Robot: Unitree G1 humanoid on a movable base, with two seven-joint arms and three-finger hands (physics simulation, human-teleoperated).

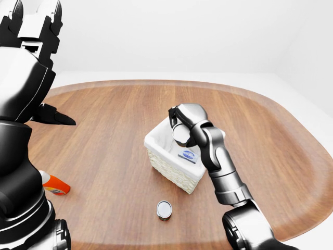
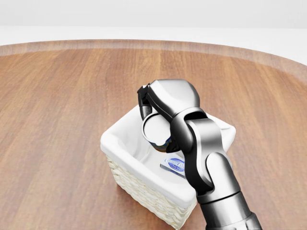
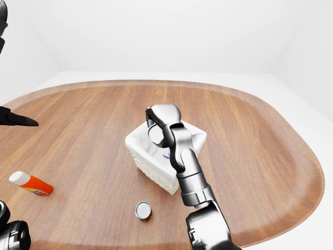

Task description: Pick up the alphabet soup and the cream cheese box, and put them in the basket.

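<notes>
The white-lined wicker basket [image 2: 120,143] stands mid-table. Inside it, flat on the liner, lies the cream cheese box [image 2: 175,164] with its blue oval label up. My right hand [image 2: 152,119] reaches over the basket from the lower right and is shut on the alphabet soup can [image 2: 156,129]. The can's round grey end faces the camera, and a sliver of its coloured label shows below. The can hangs within the basket's opening, above the liner. My left hand [image 1: 36,21] is raised at the top left of the left-eye view, fingers spread, holding nothing.
An orange and white bottle [image 3: 31,183] lies on the wooden table [image 3: 250,156] at the left. A small can [image 3: 143,210] stands on the table below the basket. The table's rounded edge runs close along the bottom of the eye views.
</notes>
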